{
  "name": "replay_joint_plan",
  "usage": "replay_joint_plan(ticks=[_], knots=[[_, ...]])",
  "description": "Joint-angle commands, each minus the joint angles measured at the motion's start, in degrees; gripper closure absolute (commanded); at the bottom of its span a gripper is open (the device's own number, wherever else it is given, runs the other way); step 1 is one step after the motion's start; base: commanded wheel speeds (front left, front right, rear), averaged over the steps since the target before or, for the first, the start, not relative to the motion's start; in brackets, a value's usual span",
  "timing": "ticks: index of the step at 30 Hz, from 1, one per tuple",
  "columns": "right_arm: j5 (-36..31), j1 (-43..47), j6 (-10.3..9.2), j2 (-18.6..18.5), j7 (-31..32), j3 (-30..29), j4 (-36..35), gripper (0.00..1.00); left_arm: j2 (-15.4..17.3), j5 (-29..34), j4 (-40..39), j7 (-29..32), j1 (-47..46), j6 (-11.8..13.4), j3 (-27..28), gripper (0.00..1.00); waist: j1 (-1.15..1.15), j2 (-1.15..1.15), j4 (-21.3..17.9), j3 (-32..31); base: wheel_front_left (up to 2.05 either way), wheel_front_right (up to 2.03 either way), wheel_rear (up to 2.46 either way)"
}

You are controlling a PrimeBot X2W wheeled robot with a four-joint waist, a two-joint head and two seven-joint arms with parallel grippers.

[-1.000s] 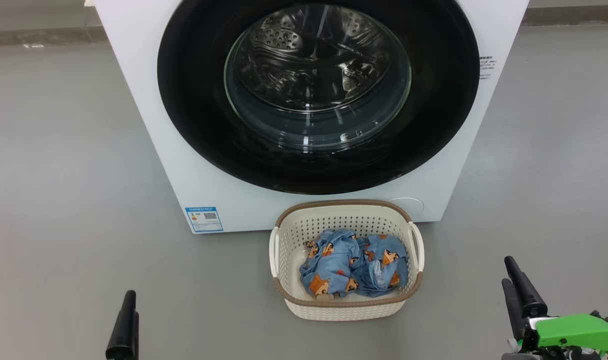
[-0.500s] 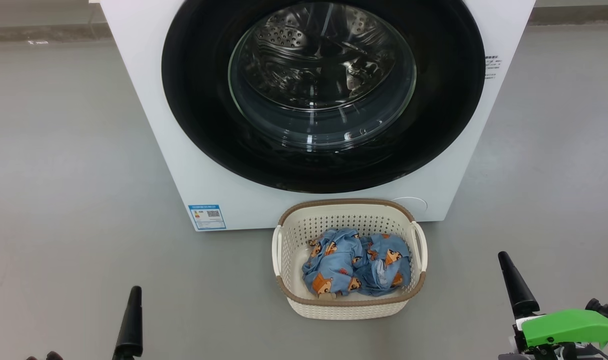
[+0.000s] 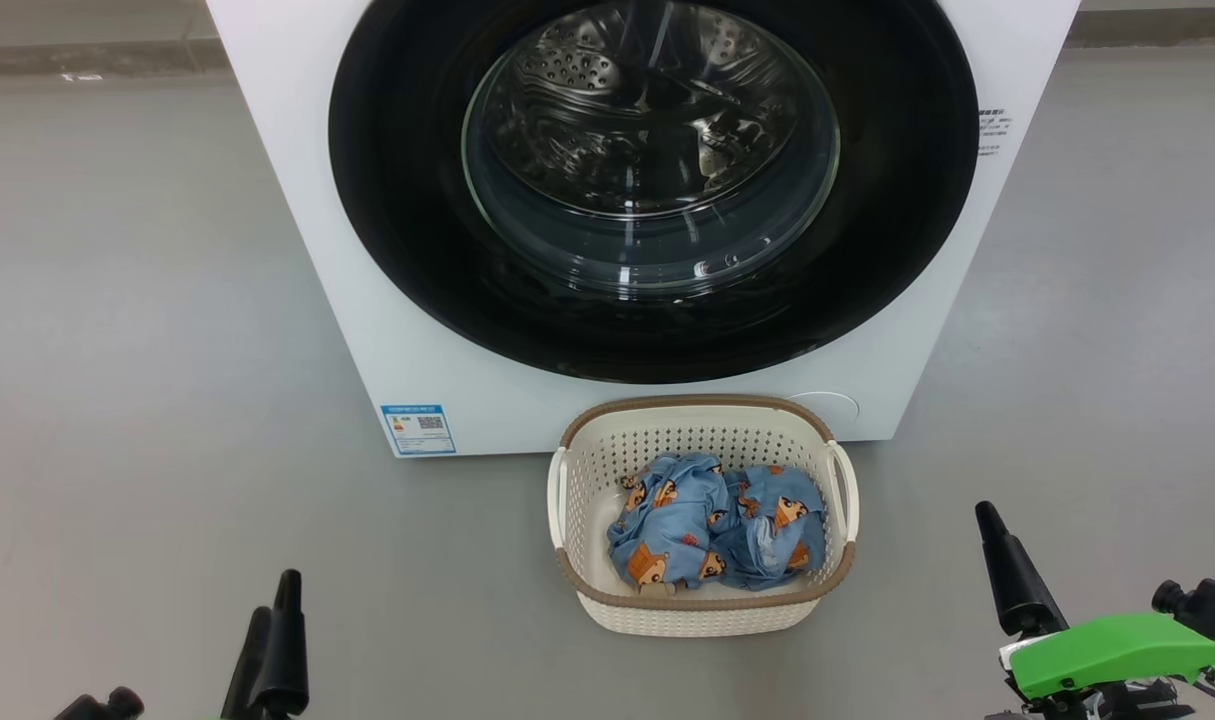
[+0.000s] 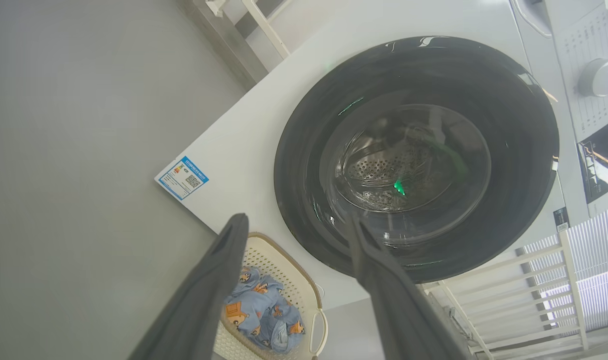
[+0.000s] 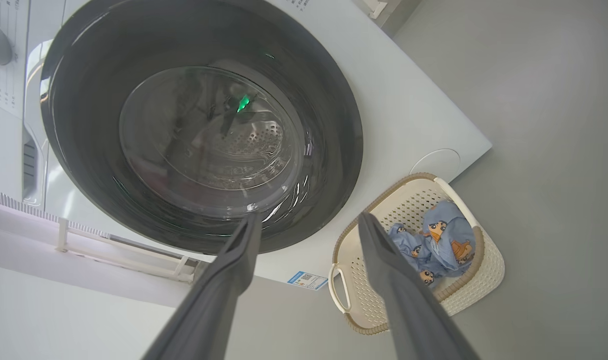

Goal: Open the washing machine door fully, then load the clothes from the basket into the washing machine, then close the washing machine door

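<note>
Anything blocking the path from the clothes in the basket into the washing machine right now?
Yes: the washing machine door is shut over the washing machine opening. The clothes lie in the basket on the floor just in front; nothing else visible is between.

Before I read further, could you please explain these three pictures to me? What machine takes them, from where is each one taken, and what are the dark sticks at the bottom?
A wheeled robot with two arms takes them with its own cameras. One picture looks down from its head. It shows a white washing machine on a grey floor, with its round black door shut. In front of it stands a cream basket with blue printed clothes inside. The other two pictures come from a camera on each wrist, looking along that arm's two dark fingers. Those fingers are the sticks you noticed. The left pincer and the right pincer are both open and hold nothing.
</note>
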Motion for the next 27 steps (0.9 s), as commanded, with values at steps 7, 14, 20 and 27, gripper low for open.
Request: replay_joint_plan(ticks=[7, 14, 20, 27], knots=[[-5.89, -2.23, 0.19, -1.09, -1.69, 1.49, -1.22, 0.0, 1.31, 6.14, -1.68, -1.58, -1.44, -0.03, 0.16, 0.0, 0.0, 0.0, 0.2, -0.01, 0.0, 0.0, 0.0], [-10.21, -2.33, 0.2, -1.3, -2.83, 2.47, -1.11, 0.0, 1.4, 10.85, -1.8, -2.69, -1.31, -0.03, -0.23, 0.0, 0.0, 0.0, 0.39, -0.13, 0.0, 0.0, 0.0], [-14.36, -2.39, 0.22, -1.54, -3.98, 3.32, -1.22, 0.0, 1.52, 15.09, -1.97, -3.8, -1.27, -0.03, -0.69, 0.0, 0.0, 0.0, 0.59, -0.06, 0.0, 0.0, 0.0], [-18.73, -2.32, 0.23, -1.76, -5.13, 4.19, -1.37, 0.0, 1.71, 19.31, -2.17, -4.9, -1.19, -0.03, -1.26, 0.0, 0.0, 0.0, 0.78, -0.12, 0.0, 0.0, 0.0]])
